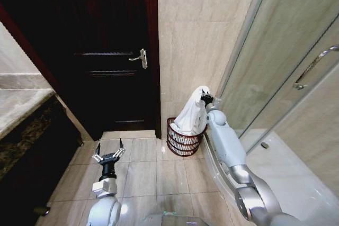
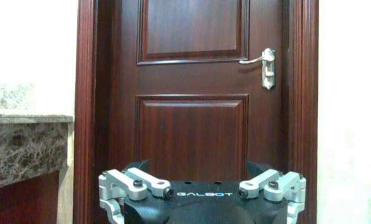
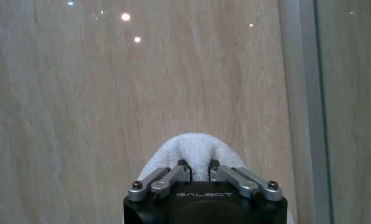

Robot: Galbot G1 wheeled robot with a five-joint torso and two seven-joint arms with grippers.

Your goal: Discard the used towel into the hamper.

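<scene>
Right tool (image 1: 205, 99) is clamped on the white towel (image 1: 192, 116), its bottom hanging into the hamper (image 1: 183, 142). Left tool (image 1: 109, 150) sits spread apart over the floor.

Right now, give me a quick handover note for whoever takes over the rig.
Right gripper: shut on the white towel, held up above the hamper by the tiled wall.
Left gripper: open, idle, low over the floor, facing the door.
Done: towel carried to the hamper; its lower end hangs into the rim.
Left: release the towel so it drops fully in, then pull the right arm back.
</scene>
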